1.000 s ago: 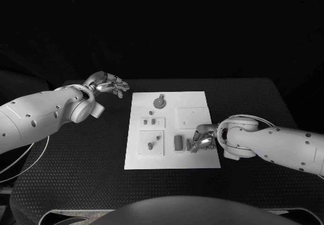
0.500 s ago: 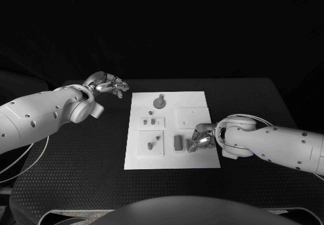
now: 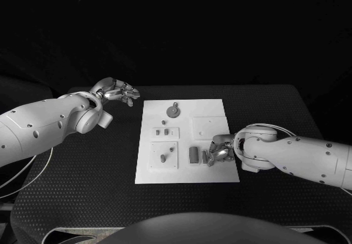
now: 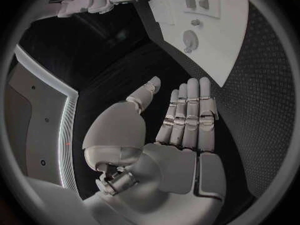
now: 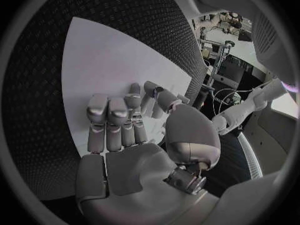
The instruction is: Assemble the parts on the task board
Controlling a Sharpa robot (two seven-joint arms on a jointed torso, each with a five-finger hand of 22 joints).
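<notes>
The robot's right hand (image 3: 221, 151) rests low over the near right part of the white task board (image 3: 212, 175), which lies in the middle of the black counter (image 3: 81, 173). Its fingers (image 5: 110, 116) are curled down toward the board beside a small upright grey part (image 3: 194, 155); whether they are clamped on a piece cannot be told, since the fingertips are hidden against the board. Just left of that part sits a thicker grey block, then a raised square plate (image 3: 164, 155) carrying two small parts, and beyond it a smaller plate (image 3: 166, 132) with two short pegs. To the right, a plain square plate (image 3: 208, 127) lies flat on the board. At the board's far end sits a round disc-shaped part (image 3: 173, 111). Farther off, past the board's far left corner, the left hand (image 3: 117, 92) hovers above the counter, holding nothing, its fingers (image 4: 192, 112) straight and side by side with the thumb set apart.
</notes>
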